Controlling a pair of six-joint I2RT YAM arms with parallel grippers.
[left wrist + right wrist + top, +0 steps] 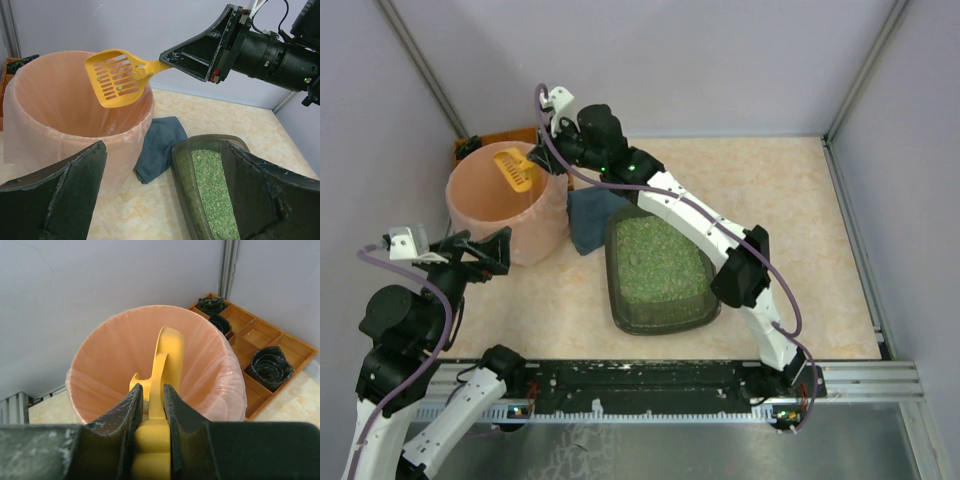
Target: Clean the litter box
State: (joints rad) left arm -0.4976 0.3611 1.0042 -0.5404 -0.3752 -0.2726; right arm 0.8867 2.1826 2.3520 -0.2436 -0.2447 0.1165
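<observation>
The litter box point(611, 268) is seen on the table point(800, 220) in front of the right arm's base, and a layer of green granules point(655, 262) is held inside it. A blue-grey cloth point(588, 222) is laid just beside its far left corner, between the box and a round pink bucket point(460, 205) lined with a thin bag. An orange-brown compartment tray point(260, 335) is set behind the bucket against the wall, and black rolled items point(270, 366) are stored in several of its cells.

A yellow slotted scoop point(117, 79) is held over the bucket's mouth, well apart from the litter box. Its handle is clamped between the fingers of the right gripper point(152, 395), which is reached across the box and the cloth. 2 small specks can be made out in the scoop's slots in the left wrist view.

The left gripper point(498, 255) is kept near the bucket's near side, above the table, with its fingers spread wide and nothing between them.
</observation>
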